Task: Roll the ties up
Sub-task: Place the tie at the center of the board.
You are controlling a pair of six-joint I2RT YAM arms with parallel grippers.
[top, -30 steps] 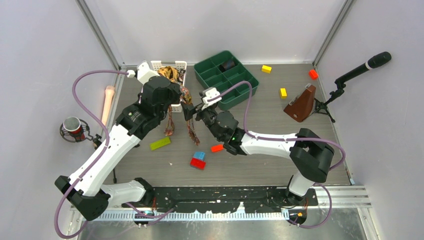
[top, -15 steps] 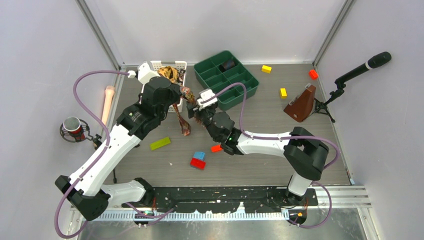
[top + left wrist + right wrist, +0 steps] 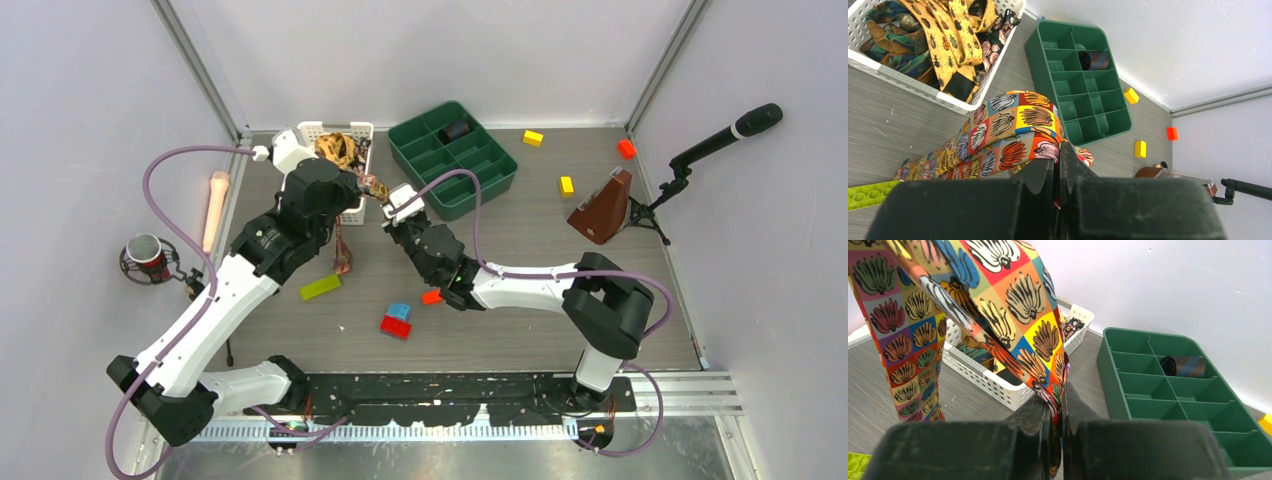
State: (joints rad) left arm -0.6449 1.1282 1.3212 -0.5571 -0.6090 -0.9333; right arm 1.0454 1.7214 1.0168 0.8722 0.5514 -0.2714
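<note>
Both claws pinched shut on one limp patterned tie.
Left claw and right claw hold it over the tabletop, right of the white basket. I judge it soft, light and slippery, best gripped flat across its width.

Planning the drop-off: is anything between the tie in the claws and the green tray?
Nothing visible. Both the left claw and right claw pinch the tie beside the green tray; one compartment holds a rolled tie.
</note>
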